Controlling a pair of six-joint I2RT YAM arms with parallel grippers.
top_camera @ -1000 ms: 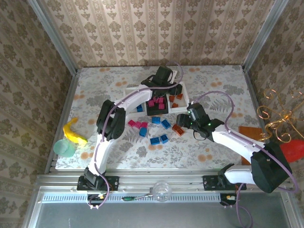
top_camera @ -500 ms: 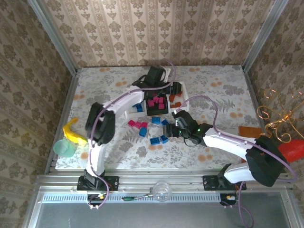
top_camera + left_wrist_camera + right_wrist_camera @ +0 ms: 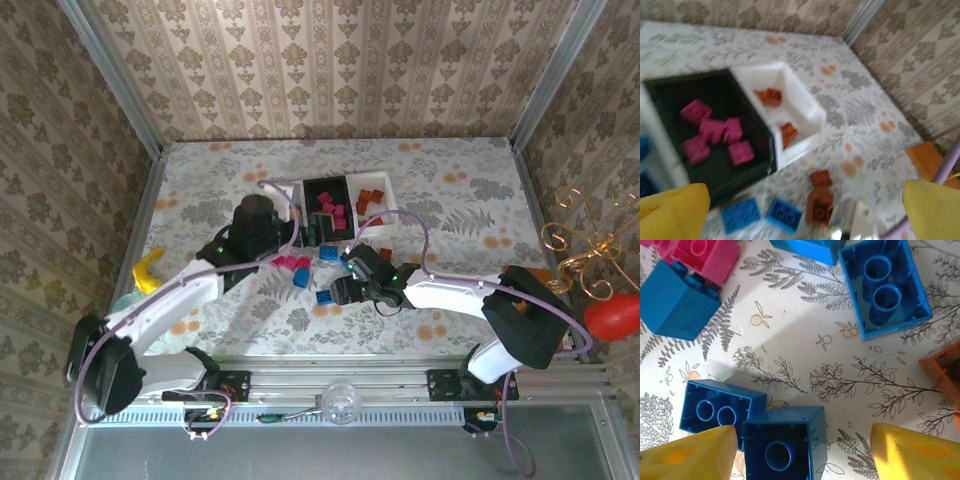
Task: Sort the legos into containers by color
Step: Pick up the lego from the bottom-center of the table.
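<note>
The yellow banana toy (image 3: pixel 148 270) and a teal cup (image 3: pixel 127 308) sit at the left edge of the desk (image 3: pixel 450 200). An orange flat board (image 3: pixel 926 158) lies off to the right, all well apart from the bricks.

From above, the left arm (image 3: pixel 170 300) blocks our view of most of the left white tray. It runs diagonally up from its base, ending just beside the containers (image 3: pixel 390 212). The left fingers (image 3: pixel 675 210) are released and spread wide, with nothing between them.

The right arm (image 3: pixel 450 295) is folded at the elbow, its forearm lying low across the near desk. Its right fingers (image 3: pixel 690 452) point down, spread apart on either side of a blue brick (image 3: pixel 787 442). They are not clamped on it, as bare desk shows before the far finger. A second blue brick (image 3: pixel 720 410), lying studs down, touches the first and crowds the near finger.

The legos are glossy little blocks.
- **Pink bricks (image 3: pixel 715 135):** five lie in the black middle tray (image 3: pixel 690 87).
- **Orange bricks (image 3: pixel 771 96):** these lie in the right white tray (image 3: pixel 805 107).
- **Loose on the desk:** a pink cluster (image 3: pixel 291 263), several blue bricks and an orange pair (image 3: pixel 820 197) lie in front of the trays.
</note>
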